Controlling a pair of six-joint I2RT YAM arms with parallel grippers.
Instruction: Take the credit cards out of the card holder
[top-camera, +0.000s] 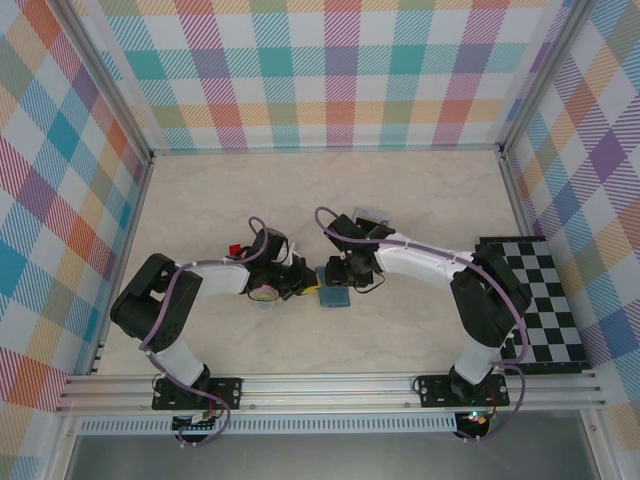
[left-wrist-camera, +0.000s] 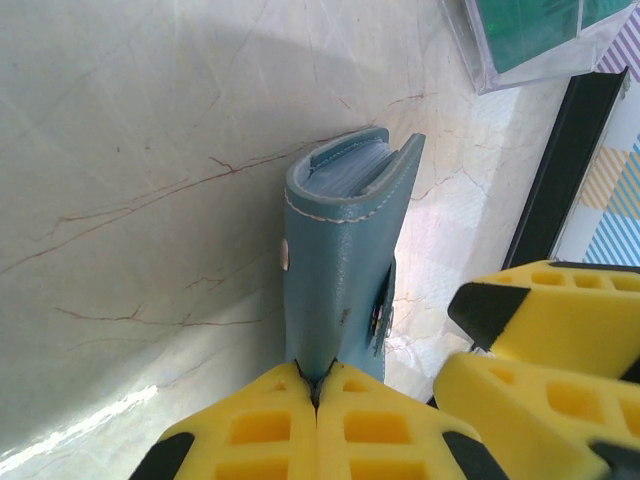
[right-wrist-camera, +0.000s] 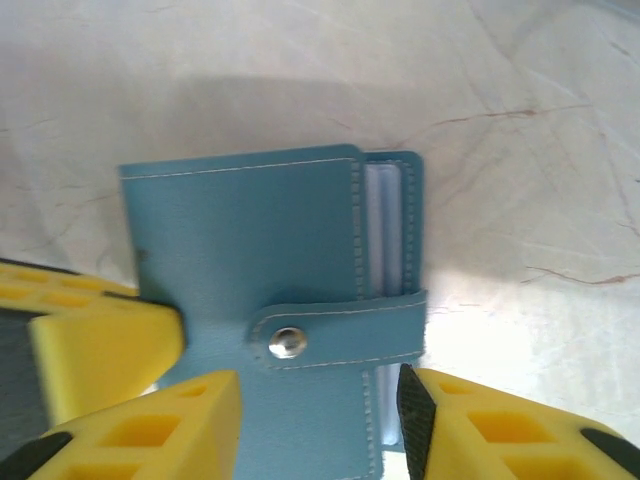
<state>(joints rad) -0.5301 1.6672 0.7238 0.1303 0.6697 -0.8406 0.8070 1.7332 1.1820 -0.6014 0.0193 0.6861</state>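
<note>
The card holder (top-camera: 333, 297) is a small teal-blue wallet at the table's middle, held shut by its snap strap (right-wrist-camera: 340, 335). In the left wrist view the card holder (left-wrist-camera: 340, 260) is seen edge-on, and my left gripper (left-wrist-camera: 318, 385) is shut on its near edge. Pale sleeve edges (right-wrist-camera: 385, 230) show between the covers. The credit cards inside it are hidden. My right gripper (right-wrist-camera: 320, 400) is open, its yellow fingers (right-wrist-camera: 150, 430) standing either side of the strap over the card holder (right-wrist-camera: 250, 230). In the top view the left gripper (top-camera: 306, 284) and right gripper (top-camera: 338, 272) meet at the wallet.
A clear case with teal-green contents (left-wrist-camera: 530, 35) lies just beyond the wallet; from above this clear case (top-camera: 375, 213) sits behind the right arm. A black-and-white checkered mat (top-camera: 535, 300) covers the right side. A small red object (top-camera: 235, 249) sits behind the left arm.
</note>
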